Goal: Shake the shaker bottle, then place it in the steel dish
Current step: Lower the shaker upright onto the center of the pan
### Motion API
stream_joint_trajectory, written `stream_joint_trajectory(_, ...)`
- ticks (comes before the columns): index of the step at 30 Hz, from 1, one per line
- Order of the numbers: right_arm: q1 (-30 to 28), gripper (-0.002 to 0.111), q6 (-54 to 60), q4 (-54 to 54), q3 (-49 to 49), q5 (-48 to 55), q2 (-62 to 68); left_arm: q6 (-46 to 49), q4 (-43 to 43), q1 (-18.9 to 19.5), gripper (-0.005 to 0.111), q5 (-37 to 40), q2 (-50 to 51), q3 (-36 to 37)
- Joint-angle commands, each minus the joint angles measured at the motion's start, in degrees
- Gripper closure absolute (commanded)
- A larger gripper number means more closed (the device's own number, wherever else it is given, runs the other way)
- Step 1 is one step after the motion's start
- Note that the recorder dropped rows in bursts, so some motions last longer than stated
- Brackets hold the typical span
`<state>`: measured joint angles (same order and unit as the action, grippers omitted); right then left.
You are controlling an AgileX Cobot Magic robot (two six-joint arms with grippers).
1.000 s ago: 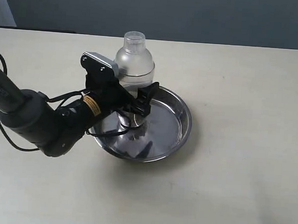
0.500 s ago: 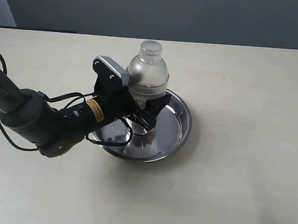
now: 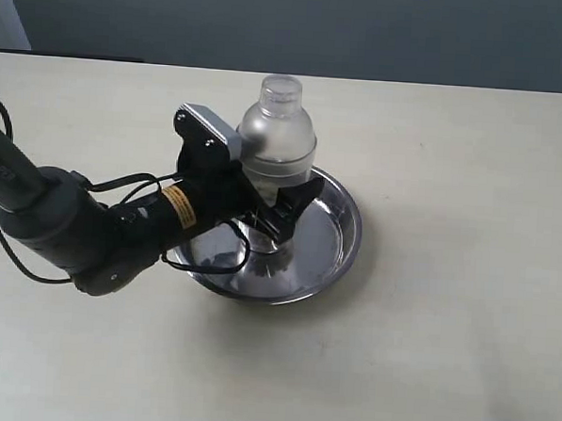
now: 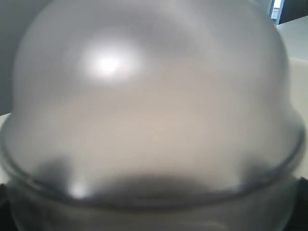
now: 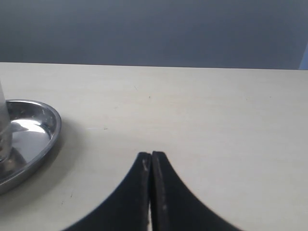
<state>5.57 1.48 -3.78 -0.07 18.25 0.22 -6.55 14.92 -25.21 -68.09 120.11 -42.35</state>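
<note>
The shaker bottle (image 3: 277, 135) looks set in the steel dish (image 3: 350, 235) mid-frame; the left hand (image 3: 280, 199) around it is loose.

The shaker bottle (image 3: 278, 130) stands near the middle of the steel dish (image 3: 341, 234), the left gripper (image 3: 280, 199) around it.
</note>
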Motion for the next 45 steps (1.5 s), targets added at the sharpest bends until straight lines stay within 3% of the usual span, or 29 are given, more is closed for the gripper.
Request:
stream_joint_trajectory(1,0.2,0.109,0.0,0.1,0.1,-0.7,-0.2,-0.4,-2.2,0.0,0.011,-1.0,-0.1,-0.5)
stream_joint_trajectory(9,0.2,0.109,0.0,0.1,0.1,-0.7,-0.2,-0.4,-9.5,0.0,0.011,-0.9,-0.1,-0.5)
stream_joint_trajectory(19,0.2,0.109,0.0,0.1,0.1,-0.7,-0.2,-0.4,-3.5,0.0,0.011,-0.9,-0.1,-0.5)
stream_joint_trajectory(29,0.2,0.109,0.0,0.1,0.1,-0.7,-0.2,-0.4,-1.9,0.0,0.01,-1.9,-0.1,-0.5)
stream_joint_trajectory(33,0.2,0.109,0.0,0.1,0.1,-0.7,-0.2,-0.3,-1.3,0.0,0.001,-1.9,-0.1,-0.5)
stream_joint_trajectory(45,0.2,0.109,0.0,0.1,0.1,-0.7,-0.2,1.4,-2.8,0.1,0.001,-1.9,-3.9,-0.5)
